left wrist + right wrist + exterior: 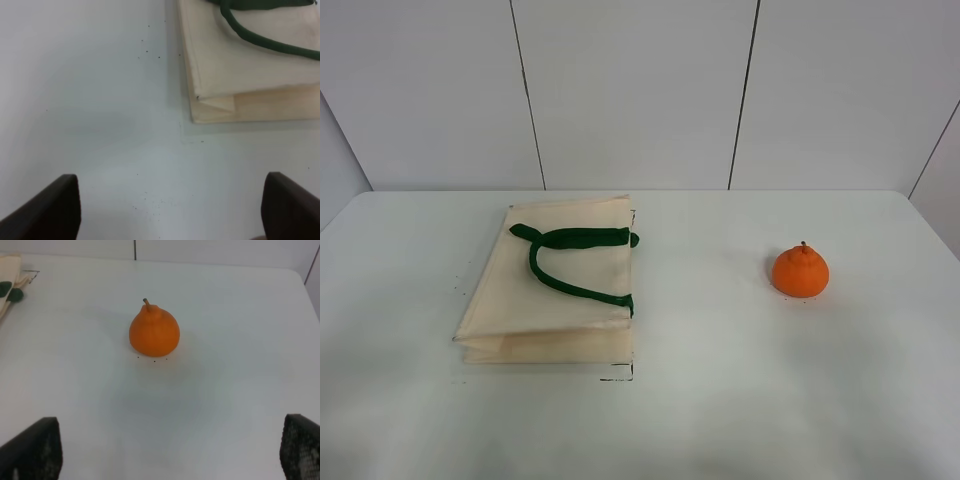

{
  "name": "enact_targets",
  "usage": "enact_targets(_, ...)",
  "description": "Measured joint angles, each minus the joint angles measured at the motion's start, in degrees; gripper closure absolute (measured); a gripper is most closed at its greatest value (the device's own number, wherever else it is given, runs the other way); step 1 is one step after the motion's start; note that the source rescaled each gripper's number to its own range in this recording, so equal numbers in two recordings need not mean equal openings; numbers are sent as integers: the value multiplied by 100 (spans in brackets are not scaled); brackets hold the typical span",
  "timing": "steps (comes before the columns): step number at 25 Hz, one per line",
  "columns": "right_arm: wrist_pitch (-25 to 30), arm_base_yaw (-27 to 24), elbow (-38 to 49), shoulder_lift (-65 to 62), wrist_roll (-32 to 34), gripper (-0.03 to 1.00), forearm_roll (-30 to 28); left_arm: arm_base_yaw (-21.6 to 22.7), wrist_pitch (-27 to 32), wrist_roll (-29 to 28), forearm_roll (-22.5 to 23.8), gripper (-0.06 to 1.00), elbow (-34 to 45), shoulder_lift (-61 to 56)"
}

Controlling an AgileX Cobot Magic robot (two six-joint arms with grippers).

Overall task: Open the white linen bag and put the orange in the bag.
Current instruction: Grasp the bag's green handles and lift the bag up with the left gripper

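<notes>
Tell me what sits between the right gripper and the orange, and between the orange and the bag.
Nothing visible. Only bare table separates the open right gripper from the orange, and the orange from the bag. The bag itself lies flat and shut, handles on top.

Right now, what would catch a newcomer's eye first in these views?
The bright orange stands out first, alone on the right of the white table. Next is the cream bag lying flat on the left, its dark green handles draped across it.
</notes>
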Motion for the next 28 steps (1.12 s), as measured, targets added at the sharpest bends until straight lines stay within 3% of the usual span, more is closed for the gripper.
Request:
enact_targets(15,0,0,0,0,0,-3,0,0,19,-5,-52,7,-90,355)
enact_targets(19,0,0,0,0,0,-3,0,0,15,-122,-171,7,-524,1433)
enact_targets(28,0,0,0,0,0,-3,0,0,-360,-122,-171,7,-2054,5160)
